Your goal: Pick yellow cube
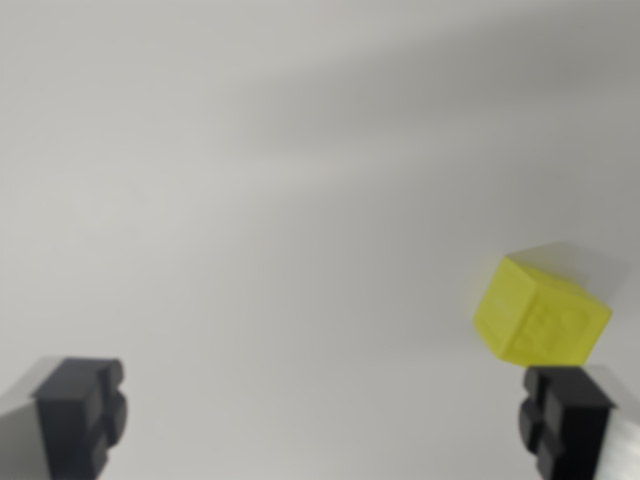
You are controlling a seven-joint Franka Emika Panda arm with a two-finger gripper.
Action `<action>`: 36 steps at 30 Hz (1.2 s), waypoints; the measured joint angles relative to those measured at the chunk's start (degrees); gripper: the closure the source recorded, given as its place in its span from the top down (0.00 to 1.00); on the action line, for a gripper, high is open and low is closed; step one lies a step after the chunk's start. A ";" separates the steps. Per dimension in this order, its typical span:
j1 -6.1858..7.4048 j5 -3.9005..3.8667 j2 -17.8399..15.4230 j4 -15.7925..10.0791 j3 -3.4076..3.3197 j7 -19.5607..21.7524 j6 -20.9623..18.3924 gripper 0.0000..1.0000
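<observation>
A small yellow cube (540, 312) rests on a plain white surface, low on the wrist view's right, turned corner-on and a bit blurred. My gripper (322, 418) is open with nothing between its fingers. The two black fingertips show at the bottom corners: one (82, 412) on the left, the other (565, 415) on the right. The cube lies just above the right fingertip, outside the gap rather than centred in it. Whether the cube touches that fingertip cannot be told.
The white surface (300, 180) fills the whole picture, crossed by soft grey shadow bands near the top. Nothing else is visible.
</observation>
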 joint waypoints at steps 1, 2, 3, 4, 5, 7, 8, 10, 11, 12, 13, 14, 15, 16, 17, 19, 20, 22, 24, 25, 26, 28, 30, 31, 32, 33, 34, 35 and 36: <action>-0.21 0.03 0.05 -0.33 0.00 0.04 0.36 1.00; -0.43 0.06 0.11 -0.67 0.00 0.07 0.75 1.00; -0.64 0.08 0.19 -1.00 0.00 0.10 1.11 1.00; -0.86 0.11 0.27 -1.33 0.00 0.13 1.49 1.00; -1.07 0.14 0.35 -1.64 0.00 0.16 1.87 1.00; -1.51 0.20 0.50 -2.27 0.00 0.22 2.61 1.00; -1.73 0.23 0.60 -2.57 0.00 0.24 2.98 1.00; -2.17 0.30 0.79 -3.17 0.00 0.29 3.74 1.00; -2.39 0.33 0.89 -3.46 0.00 0.31 4.12 1.00; -2.61 0.37 1.00 -3.75 0.00 0.33 4.49 1.00; -2.82 0.40 1.11 -4.04 0.00 0.35 4.85 1.00; -3.05 0.43 1.24 -4.32 0.00 0.36 5.23 1.00; -3.27 0.47 1.35 -4.59 0.00 0.38 5.61 1.00; -3.50 0.50 1.48 -4.86 0.00 0.39 5.99 1.00; -3.72 0.54 1.60 -5.12 0.00 0.40 6.36 1.00; -4.17 0.60 1.89 -5.64 0.00 0.42 7.10 1.00; -4.40 0.64 2.04 -5.89 0.00 0.42 7.47 1.00; -4.86 0.72 2.33 -6.38 0.00 0.43 8.22 1.00; -5.32 0.80 2.65 -6.87 0.00 0.44 8.97 1.00; -5.55 0.85 2.83 -7.10 0.00 0.44 9.34 1.00; -5.78 0.89 2.99 -7.32 0.00 0.44 9.72 1.00; -6.25 0.97 3.34 -7.75 0.00 0.44 10.47 1.00; -6.71 1.07 3.73 -8.18 0.00 0.43 11.21 1.00; -6.94 1.12 3.92 -8.38 0.00 0.43 11.57 1.00; -7.17 1.17 4.12 -8.58 0.00 0.41 11.94 1.00; -7.41 1.22 4.32 -8.76 0.00 0.40 12.33 1.00; -7.65 1.27 4.52 -8.95 0.00 0.38 12.69 1.00; -7.89 1.32 4.73 -9.14 0.00 0.36 13.07 1.00; -8.12 1.38 4.94 -9.31 0.00 0.34 13.44 1.00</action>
